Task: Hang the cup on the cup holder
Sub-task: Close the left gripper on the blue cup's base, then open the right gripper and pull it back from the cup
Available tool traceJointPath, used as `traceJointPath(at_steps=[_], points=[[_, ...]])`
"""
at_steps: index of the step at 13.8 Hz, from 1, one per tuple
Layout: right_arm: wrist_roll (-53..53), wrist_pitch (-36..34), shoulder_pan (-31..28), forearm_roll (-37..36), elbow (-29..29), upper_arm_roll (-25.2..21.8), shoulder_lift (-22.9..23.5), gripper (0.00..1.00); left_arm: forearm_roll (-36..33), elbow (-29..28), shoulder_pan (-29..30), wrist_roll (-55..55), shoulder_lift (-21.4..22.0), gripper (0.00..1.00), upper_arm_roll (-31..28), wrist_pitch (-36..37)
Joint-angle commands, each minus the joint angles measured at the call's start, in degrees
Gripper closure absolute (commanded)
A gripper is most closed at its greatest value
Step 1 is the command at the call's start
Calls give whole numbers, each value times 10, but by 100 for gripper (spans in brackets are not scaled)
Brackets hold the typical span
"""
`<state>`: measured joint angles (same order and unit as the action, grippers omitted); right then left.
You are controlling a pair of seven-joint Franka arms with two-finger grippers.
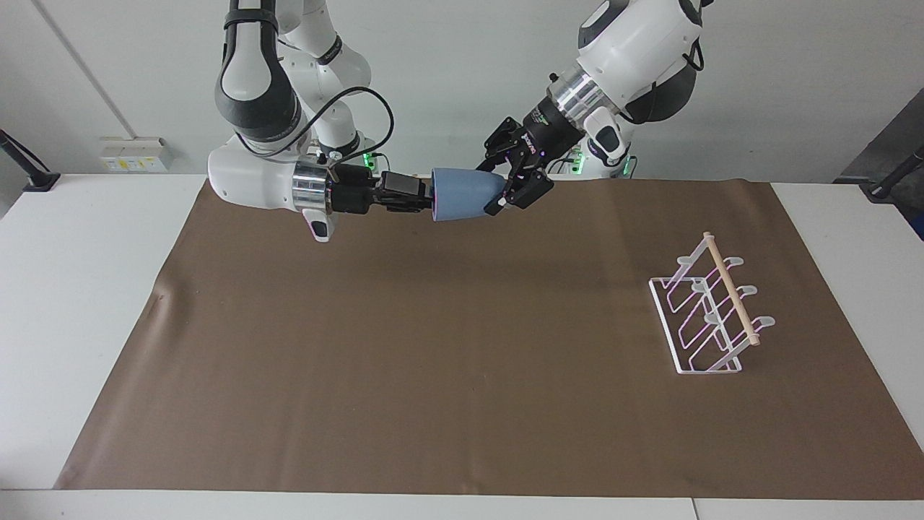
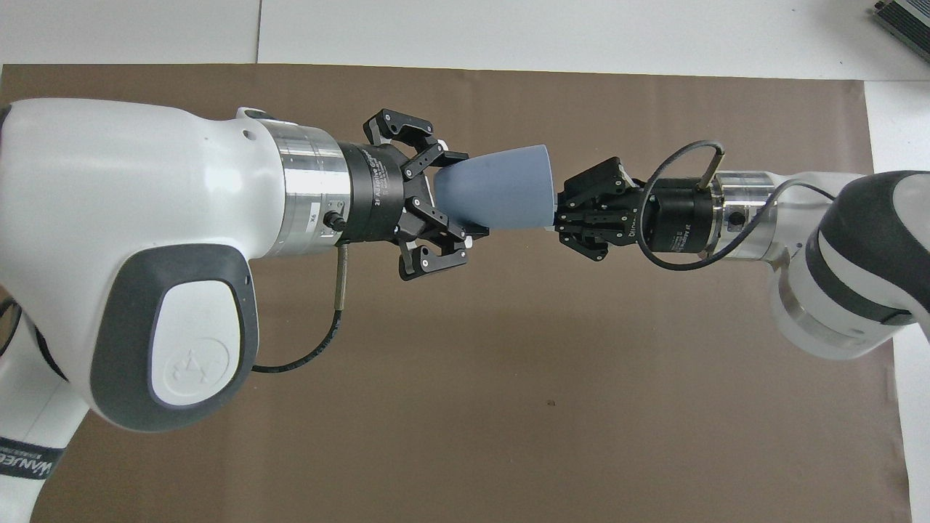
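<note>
The light-blue cup (image 1: 465, 193) lies on its side in the air over the middle of the mat, also seen from above as the cup (image 2: 501, 187). My left gripper (image 1: 505, 189) is shut on its narrow base end, links splayed around it (image 2: 465, 196). My right gripper (image 1: 422, 196) is at the cup's wide rim, seen from above (image 2: 561, 216) touching that rim. The white wire cup holder (image 1: 711, 307) with its wooden dowel stands on the mat toward the left arm's end, apart from both grippers. The left arm hides it in the overhead view.
A brown mat (image 1: 433, 347) covers most of the white table (image 1: 79, 289). A black cable (image 2: 683, 211) loops over the right wrist. A white socket box (image 1: 133, 153) sits on the wall by the right arm's end.
</note>
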<state>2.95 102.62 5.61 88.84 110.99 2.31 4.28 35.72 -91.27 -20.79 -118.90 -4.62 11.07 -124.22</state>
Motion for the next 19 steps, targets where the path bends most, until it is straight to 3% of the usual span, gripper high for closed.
traceJointPath(at_steps=[1, 6, 12, 16, 19], points=[[7, 5, -4, -1, 11, 1, -13, 0, -8, -8, -7, -3, 6, 100, -7, -6], [10, 5, -7, -113, -13, -5, -15, 0, -56, -13, -2, 1, 9, 100, -8, 7], [7, 7, -20, -338, -68, -6, -25, 0, -232, -32, 0, 29, 22, 100, -12, 78], [6, 15, -20, -477, -93, -5, -23, 0, -281, -79, 30, 99, 43, 100, -16, 79], [7, 63, -17, -592, -95, -2, -25, 0, -317, -114, 49, 178, 58, 100, -18, 73]])
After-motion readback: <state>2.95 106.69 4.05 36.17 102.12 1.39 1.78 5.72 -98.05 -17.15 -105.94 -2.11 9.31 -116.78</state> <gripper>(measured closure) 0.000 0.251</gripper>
